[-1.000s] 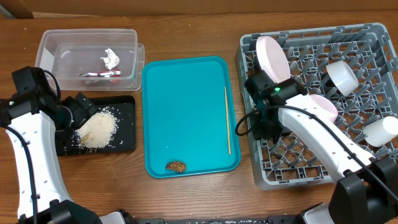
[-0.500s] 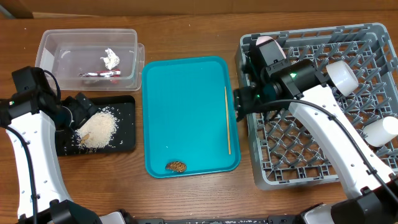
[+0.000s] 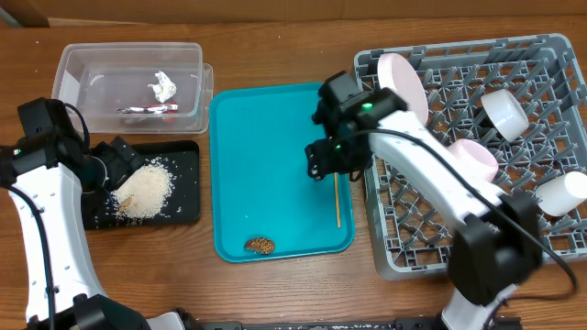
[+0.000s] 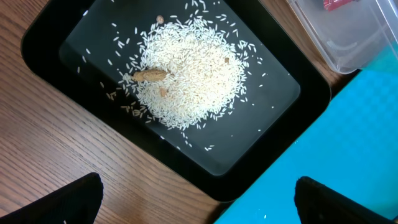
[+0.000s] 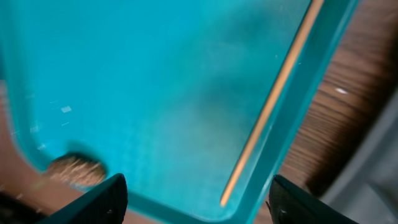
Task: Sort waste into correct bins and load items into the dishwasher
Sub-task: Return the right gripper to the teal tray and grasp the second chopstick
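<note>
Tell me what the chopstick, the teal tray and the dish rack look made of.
Chopstick: likely wood or bamboo; thin, pale tan, matte.
Teal tray: seemingly plastic; uniform colour, smooth with a soft sheen, moulded raised rim.
Dish rack: apparently grey plastic; matte, moulded grid with upright pegs.

A thin wooden chopstick (image 3: 337, 188) lies flat inside the teal tray (image 3: 266, 147), along its right rim.

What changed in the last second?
Right end effector swung left off the large grey plastic dish rack to above the thin wooden chopstick on the teal serving tray, jaws open, empty. Left end effector stayed over the shallow black tray; nothing else moved.
</note>
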You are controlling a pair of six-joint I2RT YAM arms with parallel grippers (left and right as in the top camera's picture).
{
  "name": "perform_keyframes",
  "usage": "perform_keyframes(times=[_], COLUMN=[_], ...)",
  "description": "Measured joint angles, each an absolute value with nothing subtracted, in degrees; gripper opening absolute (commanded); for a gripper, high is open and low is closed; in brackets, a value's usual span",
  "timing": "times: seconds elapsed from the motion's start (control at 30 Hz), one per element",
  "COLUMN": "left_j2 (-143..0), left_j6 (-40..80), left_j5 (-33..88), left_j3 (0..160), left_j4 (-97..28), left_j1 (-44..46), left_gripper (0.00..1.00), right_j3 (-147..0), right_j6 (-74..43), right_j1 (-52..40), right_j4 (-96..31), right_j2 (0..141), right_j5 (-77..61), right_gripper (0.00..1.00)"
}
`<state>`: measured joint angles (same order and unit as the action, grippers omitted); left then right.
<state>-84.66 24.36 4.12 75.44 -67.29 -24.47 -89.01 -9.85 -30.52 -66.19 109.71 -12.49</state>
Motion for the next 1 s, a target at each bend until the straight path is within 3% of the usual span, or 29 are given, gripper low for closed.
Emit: perform_keyframes(times=[0.4,0.53,0.63,1.0], left_j2=[-84.66,-84.66,-84.66,-84.66], left_j6=[24.36,24.36,24.36,24.36], left_j5=[4.12,4.10,4.10,4.10], left_j3=[75.44,75.44,75.42,75.40], left_j4=[-67.18,-67.00,-66.83,-66.83], left_j1=[-24.49,-24.47,-24.47,-24.47], left_gripper=[1.00,1.00,1.00,1.00], right_j3=[-89.01,-89.14,-89.17,-89.17], right_j6=[-15.00,-15.97,-16.29,-16.84], right_j1=[-30.85,-30.85,-30.89,-32.10], right_j4=[-64.49,-64.71,-64.97,-65.14], right_j2=[122.08,122.65,122.85,122.98], right_j5=[-11.35,-9.82,-8.75,-7.46], right_gripper=[0.70,0.55,0.32,0.19])
